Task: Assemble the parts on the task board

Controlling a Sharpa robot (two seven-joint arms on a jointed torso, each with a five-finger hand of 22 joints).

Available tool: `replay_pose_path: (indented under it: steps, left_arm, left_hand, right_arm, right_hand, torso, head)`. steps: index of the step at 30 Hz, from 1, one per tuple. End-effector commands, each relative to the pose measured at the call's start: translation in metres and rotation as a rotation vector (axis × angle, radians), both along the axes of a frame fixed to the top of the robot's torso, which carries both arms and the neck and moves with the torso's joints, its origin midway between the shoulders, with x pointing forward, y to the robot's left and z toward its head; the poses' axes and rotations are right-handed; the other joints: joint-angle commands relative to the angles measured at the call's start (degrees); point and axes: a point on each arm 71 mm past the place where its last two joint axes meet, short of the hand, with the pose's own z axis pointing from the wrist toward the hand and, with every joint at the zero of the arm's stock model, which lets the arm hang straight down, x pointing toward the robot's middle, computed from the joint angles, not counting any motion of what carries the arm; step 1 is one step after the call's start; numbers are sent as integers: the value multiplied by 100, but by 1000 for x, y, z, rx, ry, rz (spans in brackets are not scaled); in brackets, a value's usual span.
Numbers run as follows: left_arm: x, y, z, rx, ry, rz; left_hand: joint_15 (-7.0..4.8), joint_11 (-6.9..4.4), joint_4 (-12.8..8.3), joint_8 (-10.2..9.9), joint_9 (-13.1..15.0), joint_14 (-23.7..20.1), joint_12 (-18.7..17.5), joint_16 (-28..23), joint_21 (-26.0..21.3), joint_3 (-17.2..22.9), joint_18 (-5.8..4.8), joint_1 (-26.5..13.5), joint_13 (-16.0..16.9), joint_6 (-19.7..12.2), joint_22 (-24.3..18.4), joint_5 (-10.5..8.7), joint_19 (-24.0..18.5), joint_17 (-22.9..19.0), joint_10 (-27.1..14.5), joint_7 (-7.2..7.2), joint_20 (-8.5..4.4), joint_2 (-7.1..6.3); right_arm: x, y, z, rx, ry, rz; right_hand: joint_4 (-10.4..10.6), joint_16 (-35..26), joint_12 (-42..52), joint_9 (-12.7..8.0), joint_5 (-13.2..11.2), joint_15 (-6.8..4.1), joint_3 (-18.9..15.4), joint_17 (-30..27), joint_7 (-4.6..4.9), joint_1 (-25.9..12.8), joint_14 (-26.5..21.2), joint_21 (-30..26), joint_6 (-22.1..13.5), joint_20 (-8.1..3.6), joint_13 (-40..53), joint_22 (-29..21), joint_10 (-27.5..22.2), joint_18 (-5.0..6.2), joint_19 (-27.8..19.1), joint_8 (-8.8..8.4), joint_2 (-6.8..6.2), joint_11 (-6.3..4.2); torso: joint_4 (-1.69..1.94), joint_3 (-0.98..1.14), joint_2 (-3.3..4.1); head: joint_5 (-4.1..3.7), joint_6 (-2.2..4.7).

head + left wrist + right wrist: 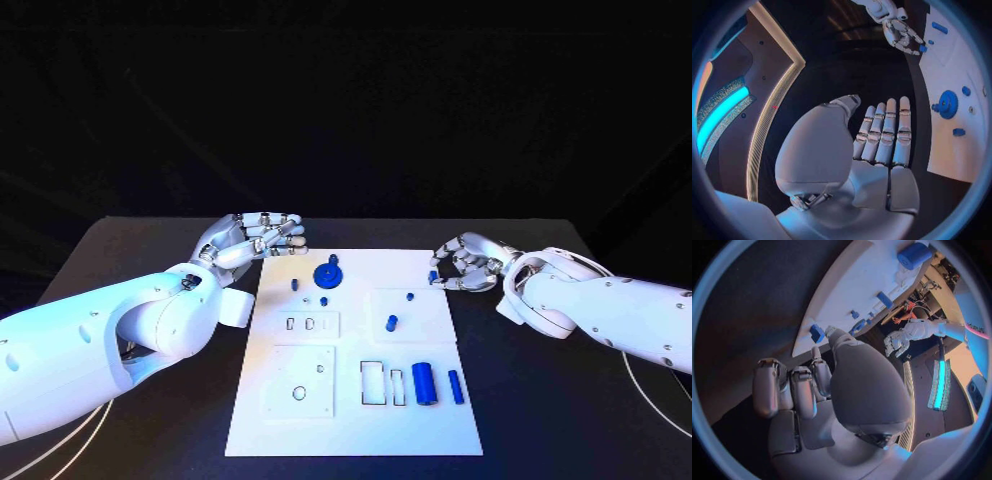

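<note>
The robot's left hand (257, 238) hovers over the black surface (130, 250) just off the far left corner of the white rectangular task board (353, 432). From its own wrist the fingers (887, 131) stand straight and side by side with the thumb apart, holding nothing.

On the board, near the far edge, a blue toothed gear wheel (329, 273) stands on its post, with a small blue peg (296, 284) beside it on the left and another blue stud (323, 301) just in front. Below these sits a raised white block with two small slots (309, 323), and nearer the robot a larger white block with a round hole (302, 382). Toward the middle a square white block (401, 311) carries a short blue peg (391, 322) standing in it. In front of that lie two narrow rectangular recesses (384, 382), both open, then a thick blue cylinder (424, 384) and a thinner blue rod (456, 386) lying side by side.

The right hand (469, 264) sits at the board's far right edge, its fingers curled inward around a small blue part (433, 276) at the tips. From its wrist the part (817, 333) shows just beyond the bent fingers (792, 390); whether they truly clamp it I cannot tell.
</note>
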Motion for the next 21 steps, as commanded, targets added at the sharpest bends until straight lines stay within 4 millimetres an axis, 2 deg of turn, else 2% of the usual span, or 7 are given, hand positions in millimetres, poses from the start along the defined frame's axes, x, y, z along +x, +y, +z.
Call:
replay_pose_path:
  steps: [1,10,14,21]
  left_arm:
    - [0,-2,2,-10,-8,-17]
    - [-1,-1,2,-9,-8,-16]
    - [-1,-1,2,-8,-8,-16]
    - [-1,-1,2,-8,-7,-15]
  left_hand:
    - [-10,30,9,-29,8,-46,-9,-37,-23,36,75,-28,1,-46,-7,-33,-50,10,-24,69,5,-26]
    - [-10,30,9,-29,8,-46,-9,-37,-23,36,75,-28,1,-46,-7,-33,-50,10,-24,69,5,-26]
    - [-10,30,9,-29,8,-46,-9,-37,-23,36,75,-28,1,-46,-7,-33,-50,10,-24,69,5,-26]
    - [-9,30,-6,-29,15,-52,-8,-45,-25,47,76,-22,2,-46,-11,-33,-53,38,-25,69,7,-28]
  right_arm:
    - [0,2,-2,-8,13,14]
    - [0,2,-4,-13,18,11]
    - [1,2,-5,-16,21,9]
    - [2,3,-6,-21,26,8]
  right_hand:
    - [-31,8,1,-6,36,-26,19,1232,-2,55,532,9,26,-12,64,419,-24,10,-14,-29,-10,-4]
    - [-44,11,18,-6,61,-32,110,1240,-9,101,534,21,88,-15,87,437,1,7,-2,-3,49,-12]
    - [-66,13,39,-5,68,-53,271,1249,-38,145,536,34,201,-31,117,458,35,3,12,47,115,-40]
    - [-84,16,47,-12,70,-63,370,1257,-48,164,538,43,235,-41,132,471,48,0,20,59,122,-49]
  torso:
    - [8,-3,-2]
    - [2,-3,4]
    - [4,-3,-1]
    - [4,-5,-3]
  head:
    - [-6,-10]
    - [3,-15]
    - [2,-25]
    - [2,-42]
